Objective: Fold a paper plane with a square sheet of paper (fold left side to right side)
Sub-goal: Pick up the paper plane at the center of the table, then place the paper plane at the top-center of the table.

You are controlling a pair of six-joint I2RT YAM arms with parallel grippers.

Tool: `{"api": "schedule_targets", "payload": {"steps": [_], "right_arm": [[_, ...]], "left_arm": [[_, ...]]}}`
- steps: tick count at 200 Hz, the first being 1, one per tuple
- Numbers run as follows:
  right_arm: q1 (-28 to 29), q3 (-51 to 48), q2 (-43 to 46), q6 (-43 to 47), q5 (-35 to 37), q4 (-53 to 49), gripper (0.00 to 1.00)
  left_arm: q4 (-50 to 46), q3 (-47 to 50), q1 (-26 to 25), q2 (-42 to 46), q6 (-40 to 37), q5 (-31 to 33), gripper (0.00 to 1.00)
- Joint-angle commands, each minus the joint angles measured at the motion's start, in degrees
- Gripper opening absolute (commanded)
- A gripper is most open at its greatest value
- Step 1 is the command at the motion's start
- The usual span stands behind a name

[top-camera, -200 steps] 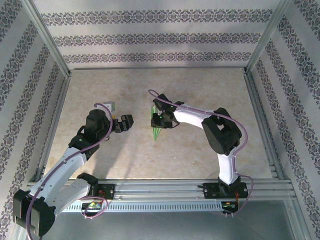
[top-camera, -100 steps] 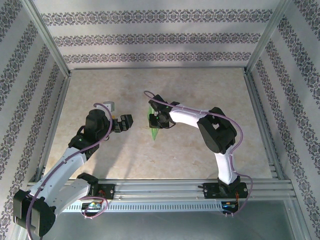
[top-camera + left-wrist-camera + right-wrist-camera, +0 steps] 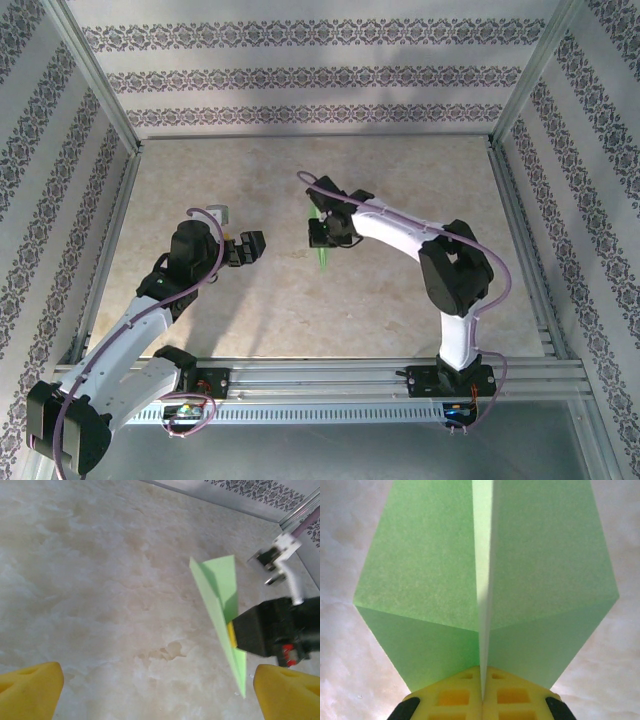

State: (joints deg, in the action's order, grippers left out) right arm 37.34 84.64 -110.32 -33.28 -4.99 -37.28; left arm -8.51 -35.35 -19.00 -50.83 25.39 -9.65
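**A:** What is the right gripper [image 3: 482,699] doing?

**B:** Its two yellow pads [image 3: 452,697] are pressed together on the centre crease of the paper plane [image 3: 425,575], so the plane is pinched between them. One pale green wing goes out to each side of the crease.

**A:** And where is the plane over the table [image 3: 250,310]?

**B:** From above it is close to the middle of the table, a little toward the far side. It hangs at the right gripper, with the slim pointed end directed to the near edge. I cannot tell if the point touches the marble-like surface.

**A:** And the left gripper [image 3: 255,245]?

**B:** Its jaws are spread wide and hold nothing. It stands to the left of the plane, apart from it. In its wrist view the plane is on edge ahead of the yellow fingertips [image 3: 30,690], more to the right one, and the black body of the right gripper is clamped on it
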Motion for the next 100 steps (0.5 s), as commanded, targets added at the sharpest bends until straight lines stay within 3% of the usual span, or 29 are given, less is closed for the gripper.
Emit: {"api": "schedule_targets", "payload": {"steps": [1, 100], "right_arm": [[-2.6, 3.5, -0.8, 4.2, 3.1, -8.8, 0.02], [-5.7, 15.2, -14.5, 3.2, 7.2, -13.8, 0.05]], "left_arm": [[-0.1, 0.6, 1.1, 0.8, -1.3, -0.9, 0.97], [-1.1, 0.0, 1.2, -1.0, -1.1, -3.0, 0.97]]}}
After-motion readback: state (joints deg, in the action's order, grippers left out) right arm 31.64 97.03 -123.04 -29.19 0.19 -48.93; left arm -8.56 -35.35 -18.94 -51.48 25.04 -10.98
